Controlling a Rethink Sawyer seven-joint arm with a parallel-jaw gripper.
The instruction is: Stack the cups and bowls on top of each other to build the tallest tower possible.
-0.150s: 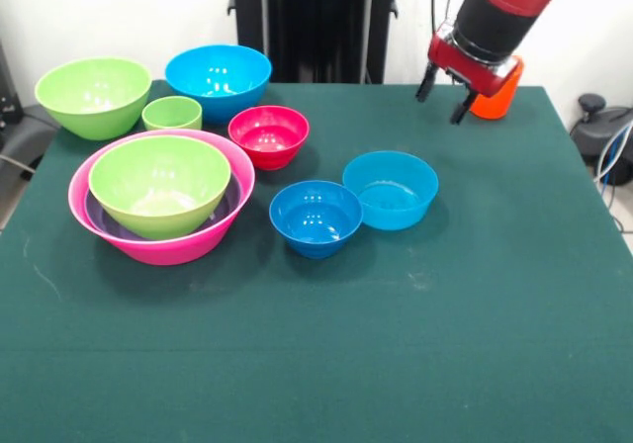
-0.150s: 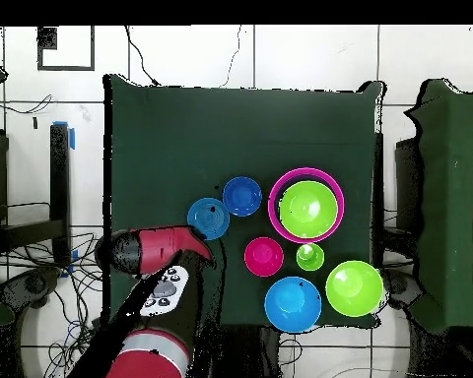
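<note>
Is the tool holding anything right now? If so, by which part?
Nothing is held. The tool hangs open in front of the orange cup, its fingers empty.

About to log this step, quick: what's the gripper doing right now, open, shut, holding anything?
Gripper: open and empty, its dark fingers spread apart just in front of the ribbed orange plastic cup, not closed on it.

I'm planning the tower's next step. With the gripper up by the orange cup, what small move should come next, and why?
Probably move the gripper away from the orange cup to the light-blue bowl: its fingers look open and hang just in front of the cup, which stands alone at the far table edge, apart from the nested pink bowl stack. The cup is partly hidden, so this is uncertain.
</note>
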